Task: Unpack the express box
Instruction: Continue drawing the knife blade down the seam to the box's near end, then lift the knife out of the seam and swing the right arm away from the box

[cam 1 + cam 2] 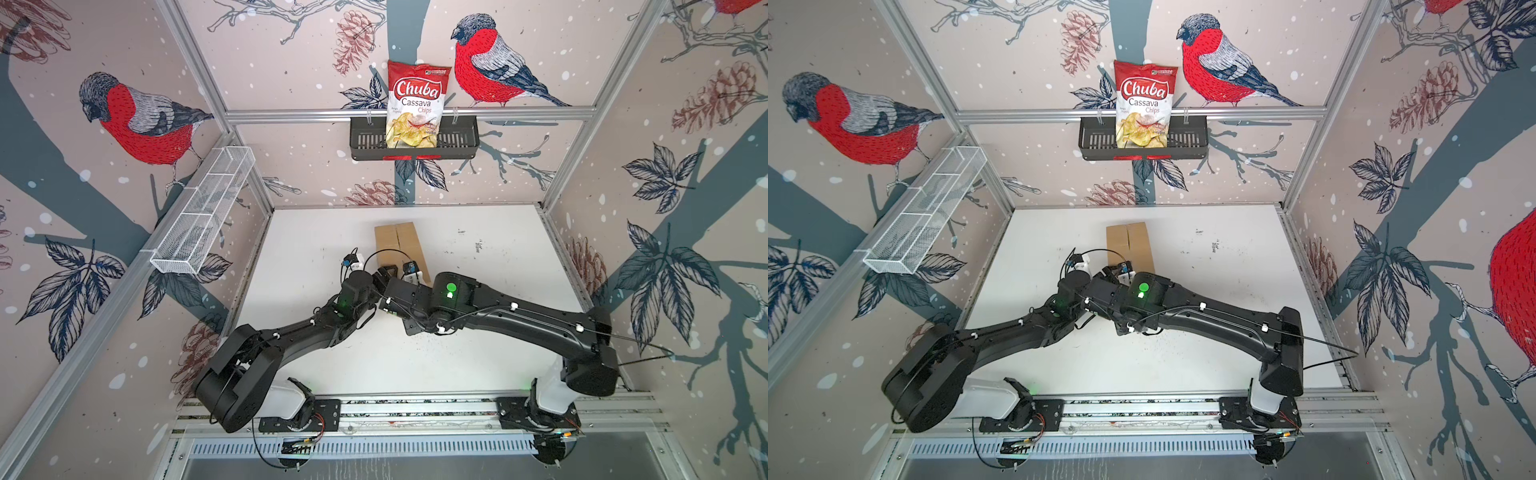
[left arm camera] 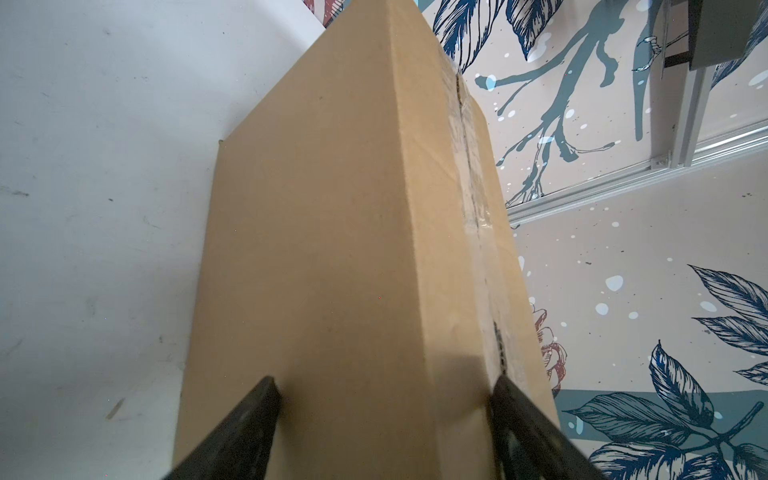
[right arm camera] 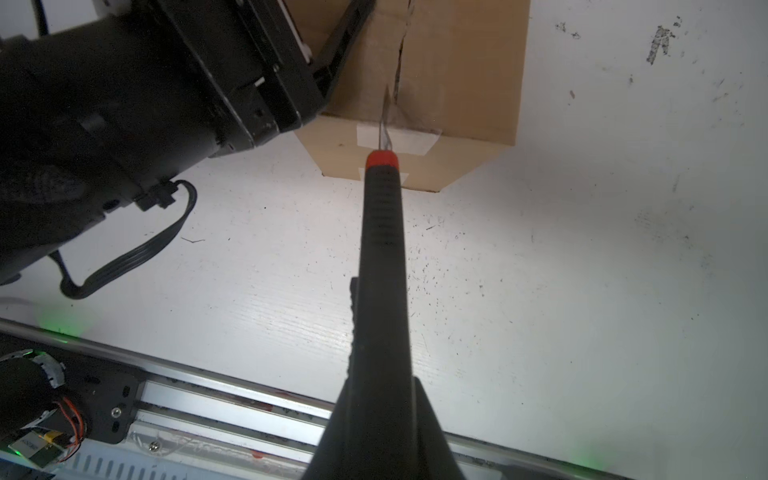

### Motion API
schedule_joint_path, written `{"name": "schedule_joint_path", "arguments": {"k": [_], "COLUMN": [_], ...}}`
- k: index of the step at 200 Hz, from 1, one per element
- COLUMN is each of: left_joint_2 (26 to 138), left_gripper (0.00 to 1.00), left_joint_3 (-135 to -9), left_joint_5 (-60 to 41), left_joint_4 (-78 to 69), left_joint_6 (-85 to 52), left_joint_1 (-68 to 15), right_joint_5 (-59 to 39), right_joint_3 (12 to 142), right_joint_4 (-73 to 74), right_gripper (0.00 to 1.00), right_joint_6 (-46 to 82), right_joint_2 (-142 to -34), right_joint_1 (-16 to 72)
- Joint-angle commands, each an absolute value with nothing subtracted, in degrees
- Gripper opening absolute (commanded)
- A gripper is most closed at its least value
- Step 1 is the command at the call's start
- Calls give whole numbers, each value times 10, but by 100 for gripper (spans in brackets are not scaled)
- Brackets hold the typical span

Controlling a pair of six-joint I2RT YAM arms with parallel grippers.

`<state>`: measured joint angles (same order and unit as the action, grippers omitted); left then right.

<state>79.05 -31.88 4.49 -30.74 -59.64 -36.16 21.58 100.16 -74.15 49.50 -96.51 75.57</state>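
Left wrist view: the left pincer (image 2: 386, 395) stands spread wide, its two fingertips lying against the near end of the express box (image 2: 324, 249), one on the side wall and one beside the taped top seam. I cannot confirm a clamp. In both top views the express box lies flat on the white surface (image 1: 478, 361), mid-width and toward the back wall, flaps down, its near end beneath both wrists. In the right wrist view, the right pincer (image 3: 380, 390) is closed on a knife (image 3: 382, 232) with a black handle and red collar. The blade crosses a clear tape strip (image 3: 419, 141) at the box's near edge, and its tip meets the top seam.
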Motion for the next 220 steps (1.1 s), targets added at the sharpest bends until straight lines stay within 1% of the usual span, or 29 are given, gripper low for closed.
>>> {"name": "schedule_joint_path", "arguments": {"k": [1, 38, 71, 106, 159, 183, 200, 220], "left_joint_2": [791, 786, 772, 748, 729, 730, 732, 733], "left_gripper": [79, 79, 80, 82, 84, 85, 85, 85], "left_joint_3": [-323, -329, -334, -339, -371, -391, -401, -407], "left_joint_5": [48, 46, 42, 43, 49, 47, 41, 34], "left_joint_4": [-268, -259, -243, -218, -186, -173, -171, -168], "left_joint_6": [-591, -586, -579, -571, -533, -516, -507, -498], "left_joint_1": [-365, -368, -367, -368, -367, -361, -355, -347], "right_joint_5": [219, 244, 255, 225, 191, 165, 117, 51], "right_joint_3": [1011, 1006, 978, 935, 928, 883, 827, 740], "right_joint_4": [-756, -749, -689, -585, -521, -480, -427, -329], "right_gripper": [0, 0, 0, 0, 0, 0, 0, 0], "right_joint_6": [512, 507, 445, 370, 322, 311, 299, 283], "right_joint_2": [-949, -907, -874, -858, -864, -846, -819, -772], "right_joint_1": [759, 741, 684, 609, 557, 522, 484, 429]}}
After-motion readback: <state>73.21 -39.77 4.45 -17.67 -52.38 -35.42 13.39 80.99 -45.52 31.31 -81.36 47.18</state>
